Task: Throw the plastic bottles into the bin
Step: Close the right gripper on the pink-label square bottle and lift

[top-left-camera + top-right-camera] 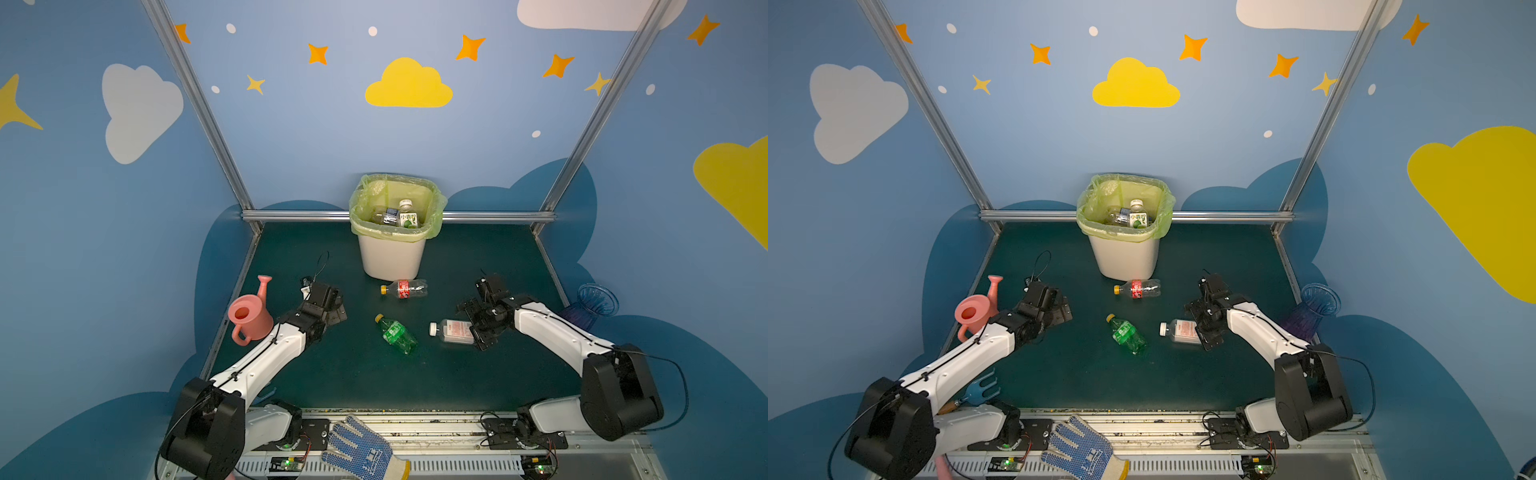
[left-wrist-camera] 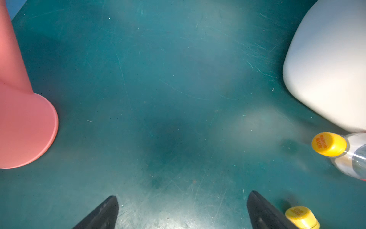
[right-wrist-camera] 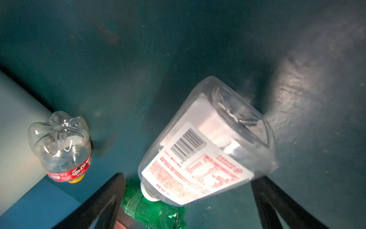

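Observation:
The white bin (image 1: 392, 257) with a yellow-green bag stands at the back middle, and two plastic bottles (image 1: 401, 214) lie inside it. On the green table lie a red-labelled bottle (image 1: 405, 289), a green bottle (image 1: 397, 334) and a clear white-capped bottle (image 1: 451, 331). My right gripper (image 1: 478, 328) is open, its fingers either side of the clear bottle without closing on it. My left gripper (image 1: 332, 309) hangs open over bare table (image 2: 178, 119), left of the bottles, with nothing between its fingers (image 2: 107, 212).
A pink watering can (image 1: 249, 318) stands close to the left arm. A purple-blue vase (image 1: 590, 307) sits at the right edge behind the right arm. A blue dotted glove (image 1: 361, 451) lies on the front rail, and a blue hand rake (image 1: 980, 390) sits by the left arm's base.

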`<move>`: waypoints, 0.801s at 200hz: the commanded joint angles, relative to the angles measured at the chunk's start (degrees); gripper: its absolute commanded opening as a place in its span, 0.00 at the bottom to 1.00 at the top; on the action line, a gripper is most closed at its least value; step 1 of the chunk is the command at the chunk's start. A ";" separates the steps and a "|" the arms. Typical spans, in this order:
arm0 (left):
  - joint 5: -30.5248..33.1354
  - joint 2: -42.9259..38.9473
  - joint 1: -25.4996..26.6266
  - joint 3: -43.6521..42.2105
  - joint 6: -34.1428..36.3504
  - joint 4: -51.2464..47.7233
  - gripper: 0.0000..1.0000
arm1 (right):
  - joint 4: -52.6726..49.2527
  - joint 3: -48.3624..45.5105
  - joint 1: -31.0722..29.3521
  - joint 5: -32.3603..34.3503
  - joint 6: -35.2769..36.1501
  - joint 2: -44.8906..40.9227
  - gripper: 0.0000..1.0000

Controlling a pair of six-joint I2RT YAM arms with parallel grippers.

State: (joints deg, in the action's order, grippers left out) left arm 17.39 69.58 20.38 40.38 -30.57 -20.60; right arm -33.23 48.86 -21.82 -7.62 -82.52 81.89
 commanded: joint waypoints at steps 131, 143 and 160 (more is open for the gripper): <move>3.66 -0.55 0.14 1.06 0.23 -3.74 1.00 | 2.80 5.53 2.49 -4.03 12.65 12.08 0.80; 4.07 -0.84 0.11 1.09 0.22 -4.05 1.00 | 2.48 6.15 2.57 -4.25 13.47 12.51 0.76; 4.38 -1.15 0.13 1.01 0.20 -4.19 1.00 | 2.86 6.50 2.59 -4.45 14.19 12.35 0.70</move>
State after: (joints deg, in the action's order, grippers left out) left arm 19.90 69.56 20.38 40.38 -30.48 -23.16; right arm -30.44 53.49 -19.42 -10.81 -71.20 94.13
